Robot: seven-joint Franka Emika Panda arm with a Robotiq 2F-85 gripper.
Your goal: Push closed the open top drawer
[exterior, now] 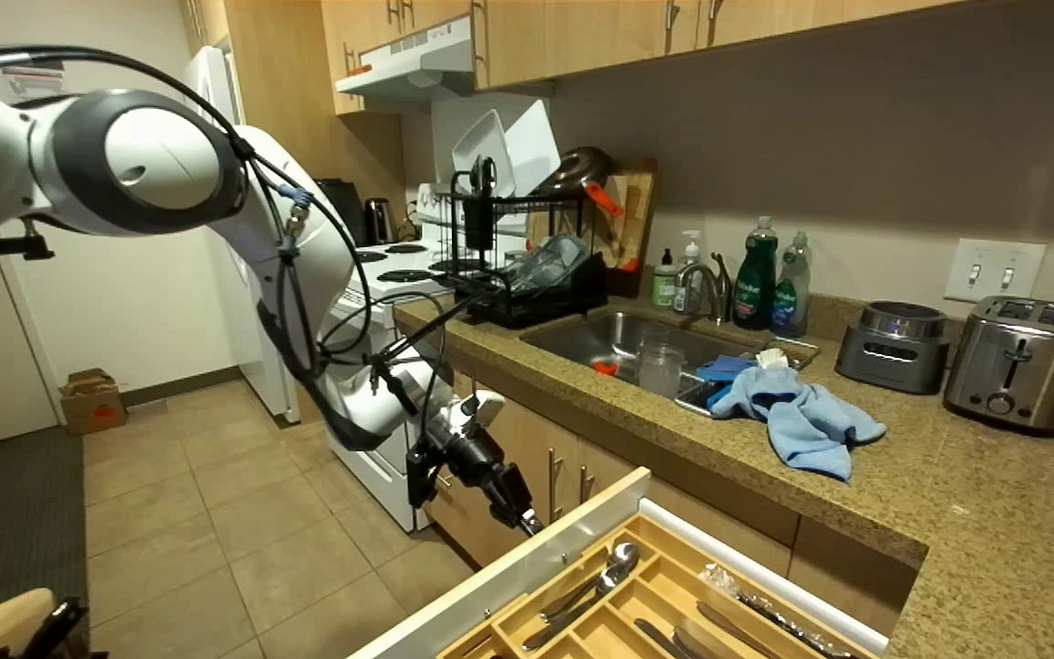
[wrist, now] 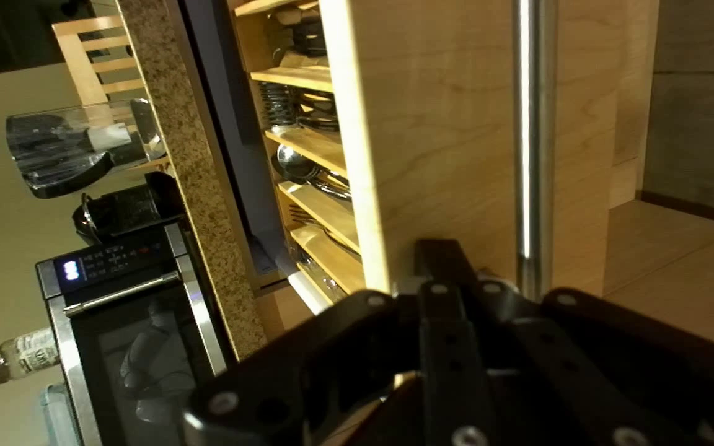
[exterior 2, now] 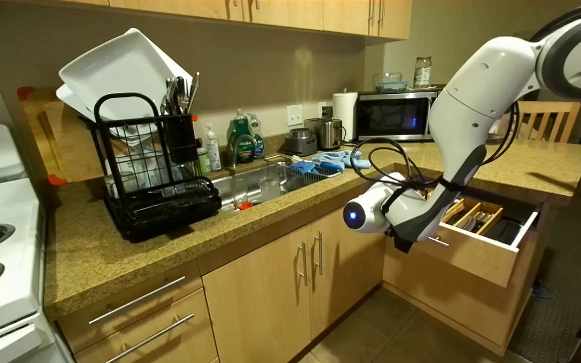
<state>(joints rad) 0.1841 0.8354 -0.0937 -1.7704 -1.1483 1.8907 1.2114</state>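
Observation:
The top drawer point(exterior: 550, 554) is pulled out, with its divided wooden tray point(wrist: 313, 145) and cutlery showing inside. Its tan front panel shows in an exterior view point(exterior 2: 477, 256) and fills the middle of the wrist view point(wrist: 444, 136). A metal bar handle point(wrist: 533, 136) runs across that panel. My gripper point(exterior: 530, 523) is outside the drawer, at the front panel near its sink-side end. In the wrist view, the fingertips point(wrist: 440, 257) are together, between the panel's top edge and the handle, with nothing seen between them. Contact with the panel cannot be told. The arm hides the gripper in an exterior view.
A granite counter point(exterior: 975, 513) overhangs the drawer opening. Sink cabinet doors point(exterior 2: 260, 292) with vertical bar handles stand close beside the gripper. A dish rack point(exterior 2: 164, 201), sink point(exterior: 618, 334), blue cloth point(exterior: 801, 416) and toaster point(exterior: 1021, 361) are on the counter.

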